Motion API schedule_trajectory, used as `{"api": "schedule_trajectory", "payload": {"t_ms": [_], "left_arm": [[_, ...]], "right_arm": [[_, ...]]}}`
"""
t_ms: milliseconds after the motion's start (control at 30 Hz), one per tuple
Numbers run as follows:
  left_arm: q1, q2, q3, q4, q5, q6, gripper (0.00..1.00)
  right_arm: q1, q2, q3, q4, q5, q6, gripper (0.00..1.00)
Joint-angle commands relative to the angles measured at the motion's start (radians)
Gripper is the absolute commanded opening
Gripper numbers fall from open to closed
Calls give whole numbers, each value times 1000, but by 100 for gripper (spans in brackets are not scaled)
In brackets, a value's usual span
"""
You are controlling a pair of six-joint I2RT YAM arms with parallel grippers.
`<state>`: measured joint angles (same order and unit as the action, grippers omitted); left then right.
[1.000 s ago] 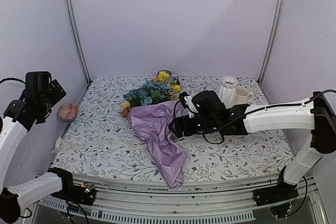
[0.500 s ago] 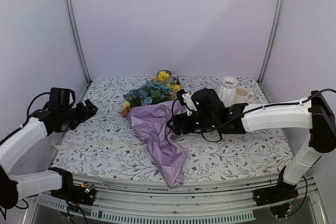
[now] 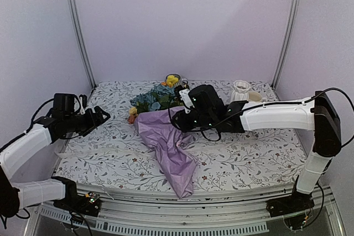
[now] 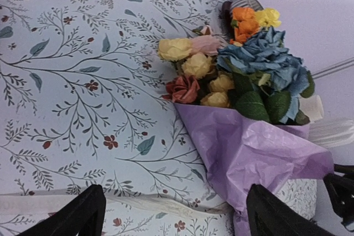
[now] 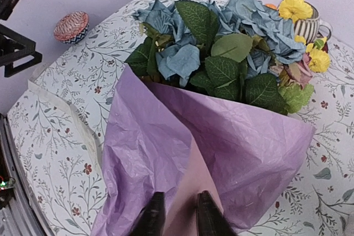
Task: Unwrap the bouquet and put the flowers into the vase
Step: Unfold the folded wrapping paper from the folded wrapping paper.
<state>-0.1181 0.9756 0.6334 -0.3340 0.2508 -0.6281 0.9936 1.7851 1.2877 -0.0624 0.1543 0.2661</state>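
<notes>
1. We are seeing the right tool [image 5: 177, 214] settling over the bouquet's crinkled lilac paper [image 3: 168, 147]. Its jaws, wide a moment ago, are now pinching a fold of that sheet.
2. The left tool [image 4: 176, 214] is swinging down from the left wall to the floral-print counter [image 3: 110, 153], jaws gaping and holding nothing.
3. We are judging that wrapping is under way. One pinch is set, the other is not yet taken, and the cream ribbon [image 4: 149, 205] is lying loose.
4. The bouquet [image 3: 160, 114] of blue, yellow and pink artificial flowers is lying flat mid-counter. Its long axis is running far to near, with blooms pointing towards the far wall, slightly left, and the paper tail trailing to the near edge.
5. The tall white ribbed ceramic vase [image 3: 240, 88] is standing far right, well apart from the blooms.
</notes>
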Motion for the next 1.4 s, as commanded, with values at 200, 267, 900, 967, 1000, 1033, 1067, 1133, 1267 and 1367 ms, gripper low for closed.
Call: {"api": "schedule_trajectory", "payload": {"t_ms": [200, 267, 900, 967, 1000, 1033, 1067, 1133, 1267, 1367], "left_arm": [[6, -128, -1, 63, 195, 45, 89], [5, -144, 8, 52, 194, 50, 89], [4, -214, 29, -40, 182, 129, 90], [5, -215, 24, -36, 194, 128, 90], [6, -215, 21, -27, 203, 126, 90], [5, -214, 17, -20, 214, 122, 90], [3, -214, 11, -10, 225, 117, 90], [2, -210, 0, 12, 247, 105, 90], [-9, -202, -23, 57, 290, 79, 90], [-27, -203, -33, 84, 301, 68, 90]], "right_arm": [[0, -4, 116, -1, -321, -18, 3], [0, -15, 132, 59, -469, 16, 4], [-65, -75, -20, 498, -844, 332, 48], [-71, -146, -63, 415, -750, 259, 48], [-72, -178, -70, 344, -692, 230, 48], [-72, -205, -96, 291, -626, 195, 48], [-72, -226, -107, 241, -556, 162, 48], [-72, -262, -125, 154, -421, 128, 47], [-73, -303, -167, 27, -156, 106, 39], [-72, -317, -212, -4, -8, 139, 5]]}}
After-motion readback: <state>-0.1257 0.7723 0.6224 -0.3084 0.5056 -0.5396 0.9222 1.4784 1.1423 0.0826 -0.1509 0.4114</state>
